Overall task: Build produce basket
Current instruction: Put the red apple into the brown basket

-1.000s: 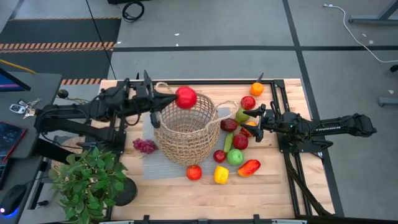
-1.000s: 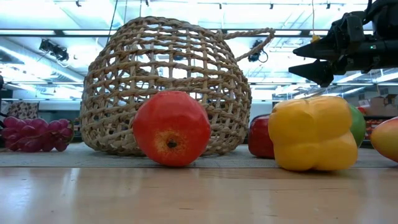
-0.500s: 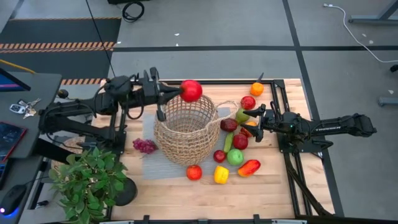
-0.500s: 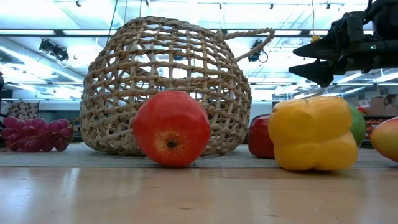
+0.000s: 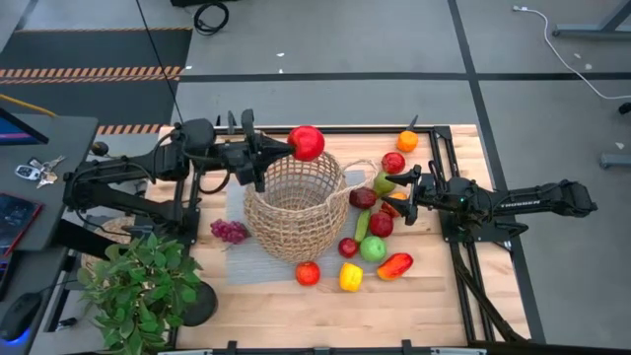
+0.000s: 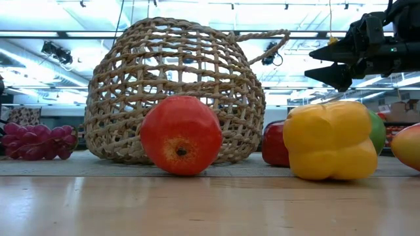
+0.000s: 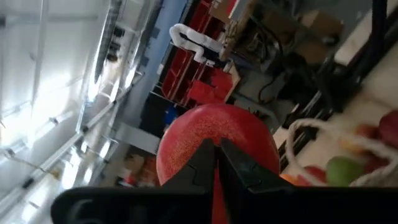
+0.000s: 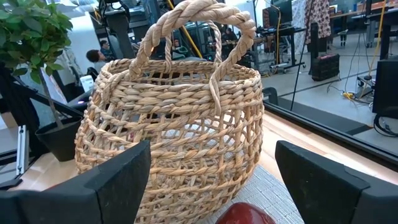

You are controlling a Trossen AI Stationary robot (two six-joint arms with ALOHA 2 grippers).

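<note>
The tan woven basket [image 5: 294, 212] [image 6: 177, 92] [image 8: 180, 124] stands upright with its bottom on a grey mat, at the table's middle. My left gripper [image 5: 290, 149] [image 7: 216, 158] reaches level from the left, shut on a red apple [image 5: 307, 143] [image 7: 199, 134] held in the air over the basket's far rim. My right gripper [image 5: 390, 196] [image 8: 211, 165] [image 6: 331, 65] hovers open to the right of the basket, above loose produce, touching nothing. My left gripper comes level from the table's left, and its shut fingertips [image 7: 208, 155] meet at the apple's near side [image 7: 186, 146]. The fingers themselves hide which thin part they pinch. The apple sits beyond the tips, lifted clear of basket and table.
Loose produce lies right of and in front of the basket: a red apple [image 5: 308, 273] [image 6: 180, 134], a yellow pepper [image 5: 350, 277] [image 6: 331, 141], a green fruit [image 5: 373, 248], a red-orange pepper [image 5: 394, 265] and an orange [image 5: 407, 141]. Purple grapes [image 5: 229, 231] lie left. A potted plant [image 5: 138, 286] stands at the near left corner.
My left gripper has carried the apple a little up, toward the table's far edge and right, from beside the basket's far-left rim to over its far rim, and its wrist has rolled. It stays shut on the apple.
</note>
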